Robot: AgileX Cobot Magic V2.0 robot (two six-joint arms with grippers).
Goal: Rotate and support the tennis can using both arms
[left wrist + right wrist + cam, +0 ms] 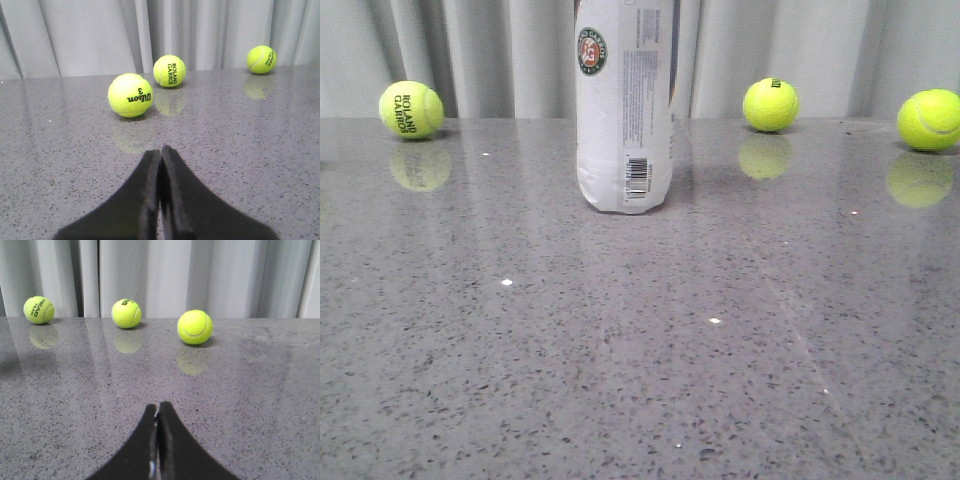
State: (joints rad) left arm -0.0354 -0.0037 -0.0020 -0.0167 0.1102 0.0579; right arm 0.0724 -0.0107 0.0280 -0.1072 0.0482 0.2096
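The tennis can (624, 105) stands upright near the back middle of the grey speckled table (640, 350) in the front view; it has a white label, a round green-red logo and a barcode, and its top is cut off by the frame. Neither arm shows in the front view. My left gripper (160, 149) is shut with nothing between its black fingers, low over the table. My right gripper (159, 405) is likewise shut and empty. The can appears in neither wrist view.
Tennis balls lie along the back by a grey curtain: one left (411, 109), one right of the can (770, 104), one far right (929, 119). Three balls (130, 95) (169, 70) (261, 59) face the left gripper; three more (195, 326) (126, 313) (39, 309) face the right.
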